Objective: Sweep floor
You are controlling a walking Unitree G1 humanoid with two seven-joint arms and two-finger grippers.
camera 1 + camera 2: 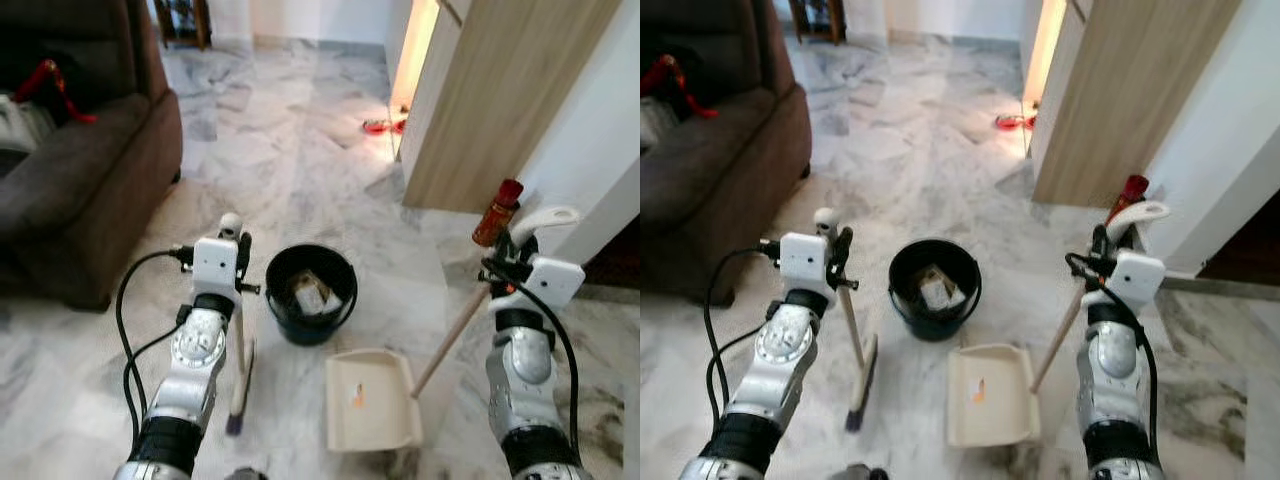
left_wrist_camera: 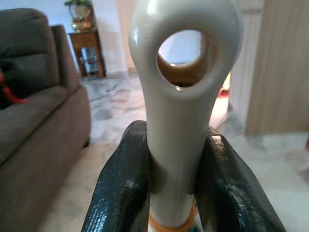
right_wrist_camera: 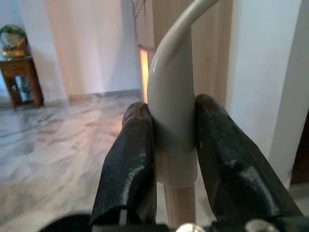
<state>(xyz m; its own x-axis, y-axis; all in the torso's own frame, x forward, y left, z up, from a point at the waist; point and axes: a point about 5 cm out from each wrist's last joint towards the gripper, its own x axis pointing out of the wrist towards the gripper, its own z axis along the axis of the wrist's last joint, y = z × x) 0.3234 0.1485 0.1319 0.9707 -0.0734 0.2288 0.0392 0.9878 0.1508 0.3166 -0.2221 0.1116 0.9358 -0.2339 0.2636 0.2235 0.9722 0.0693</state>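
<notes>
Left gripper [image 2: 171,193] is pinching the broom [image 1: 239,370] handle top, brush below on the floor. Right gripper [image 3: 176,159] is clamping the dustpan [image 1: 371,400] handle. Both light, stiff, slick plastic; grip on the caps.

Two head cameras look down at the floor [image 1: 300,150]. Each wrist camera looks closely along its own fingers [image 2: 120,193].

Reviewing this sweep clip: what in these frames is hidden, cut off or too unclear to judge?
- Bucket contents: something pale lies inside, too small and dark to identify in the eye views.
- Broom bristles: blurred in the left eye view; any dust under them is unreadable.
- Red object by the doorway: too small and glare-washed to name.
- Dustpan mark: an orange spot, too small to tell.
</notes>
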